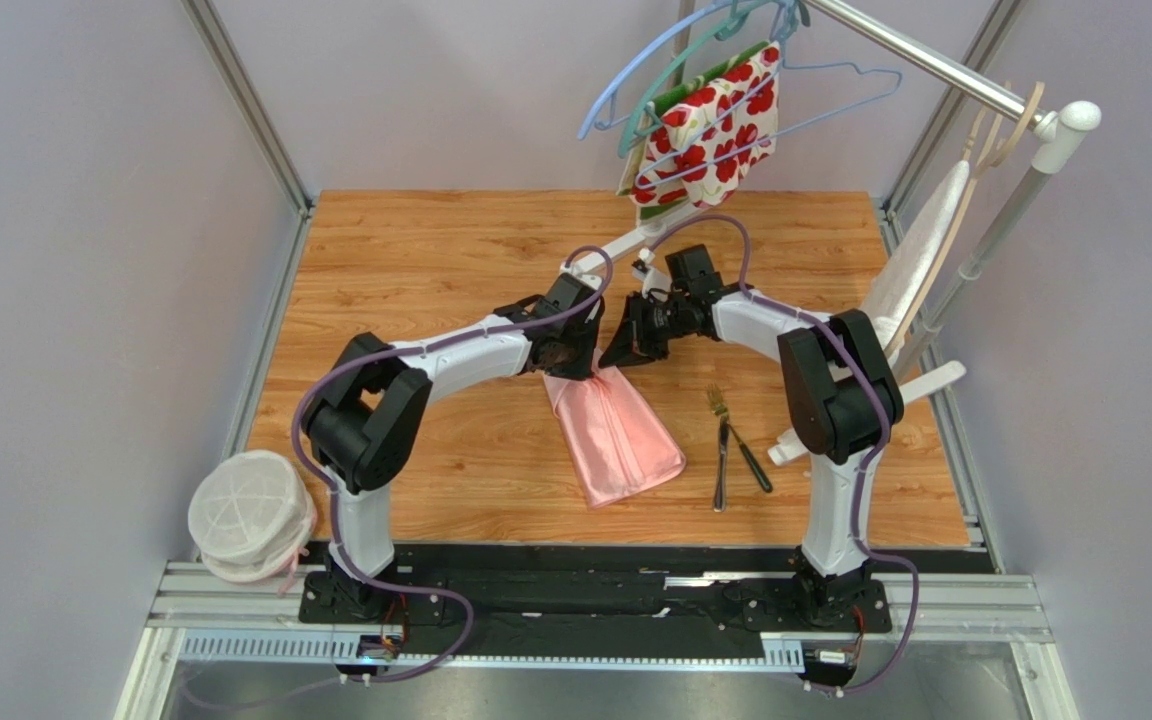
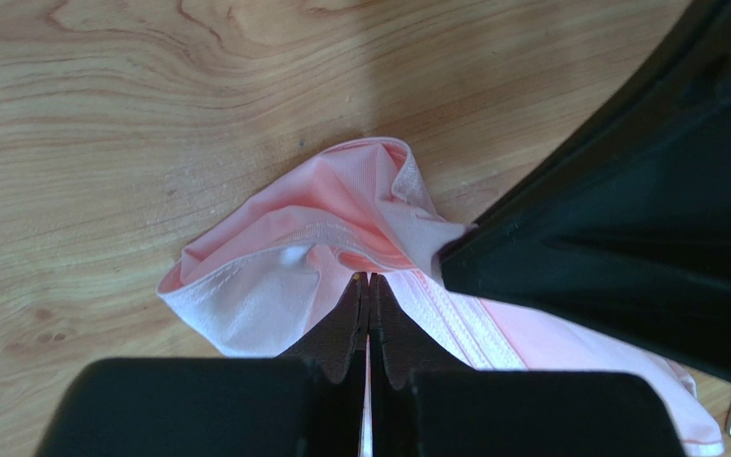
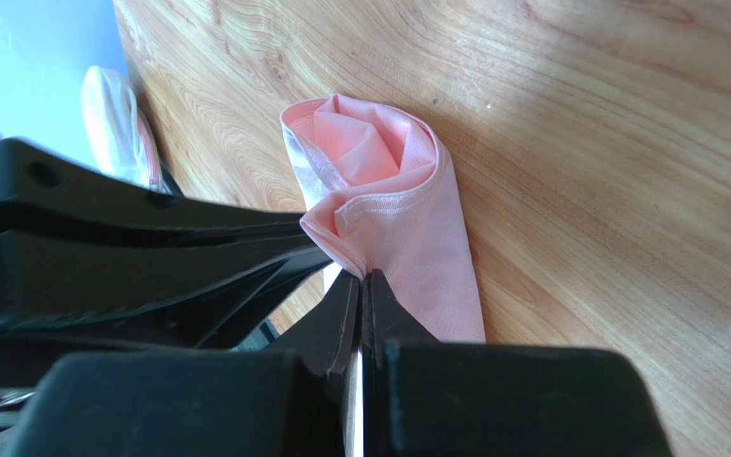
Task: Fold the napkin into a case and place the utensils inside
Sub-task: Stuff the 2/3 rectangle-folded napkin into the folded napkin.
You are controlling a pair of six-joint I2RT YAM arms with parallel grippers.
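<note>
**Right wrist view:** right tool (image 3: 364, 286) pinched fully closed on a bunched fold of the napkin (image 3: 407, 219).

**Left wrist view:** left tool (image 2: 369, 290) likewise closed, gripping the hemmed edge just beside it.

**Top view only:** the napkin's full length, a broad folded rectangle running from the tools toward 5 o'clock on the bench (image 1: 432, 255). The fork (image 1: 719, 450) and dark utensil (image 1: 752, 465) lie at its 3 o'clock, apart from it.
</note>
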